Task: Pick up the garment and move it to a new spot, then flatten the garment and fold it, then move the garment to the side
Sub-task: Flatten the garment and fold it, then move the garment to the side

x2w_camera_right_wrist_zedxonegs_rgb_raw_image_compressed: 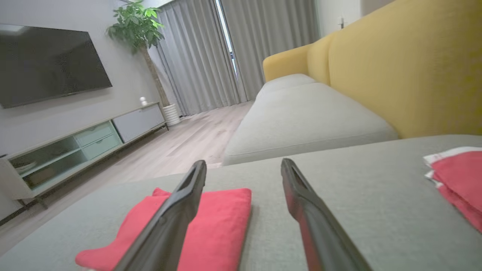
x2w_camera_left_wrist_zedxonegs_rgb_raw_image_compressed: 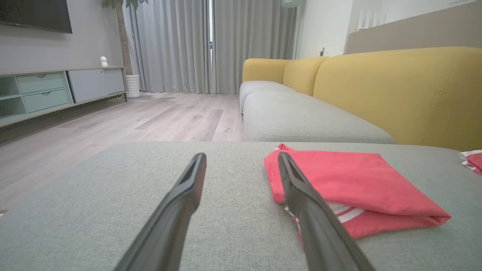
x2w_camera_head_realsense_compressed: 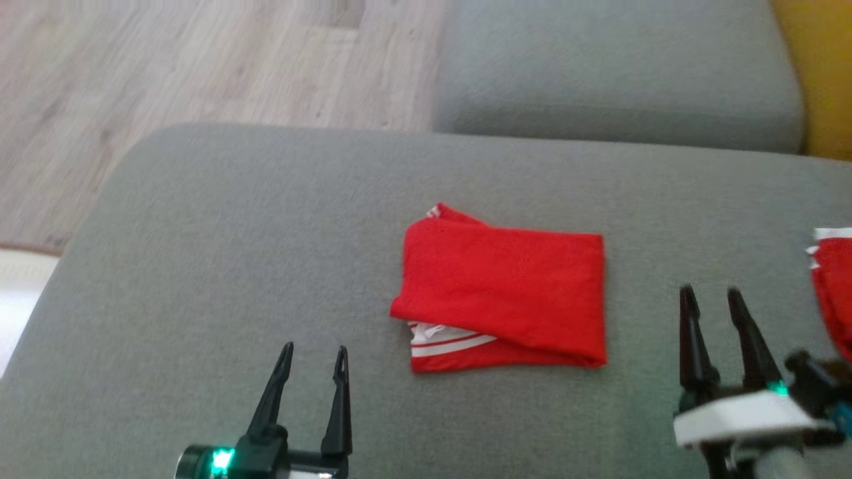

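The garment (x2w_camera_head_realsense_compressed: 506, 293) lies folded on the cushion (x2w_camera_head_realsense_compressed: 200, 266), the left gripper (x2w_camera_head_realsense_compressed: 314, 348) and right gripper (x2w_camera_head_realsense_compressed: 709, 291) have their jaws released and empty, and probably only the sideways move is left.

Open cushion (x2w_camera_head_realsense_compressed: 200, 266) is stretching at nine o'clock of the garment (x2w_camera_head_realsense_compressed: 506, 293); another cloth (x2w_camera_head_realsense_compressed: 835, 293) is sitting at three o'clock.

Folded red fabric garment (x2w_camera_head_realsense_compressed: 502, 293) on the broad grey upholstered seat cushion (x2w_camera_head_realsense_compressed: 200, 266), between the fingers of the left gripper (x2w_camera_head_realsense_compressed: 315, 348) and those of the right gripper (x2w_camera_head_realsense_compressed: 710, 291). Second red-and-white cloth piece (x2w_camera_head_realsense_compressed: 835, 286) just right of the right fingers. Further grey cushion (x2w_camera_head_realsense_compressed: 619, 66) beyond all fingertips.
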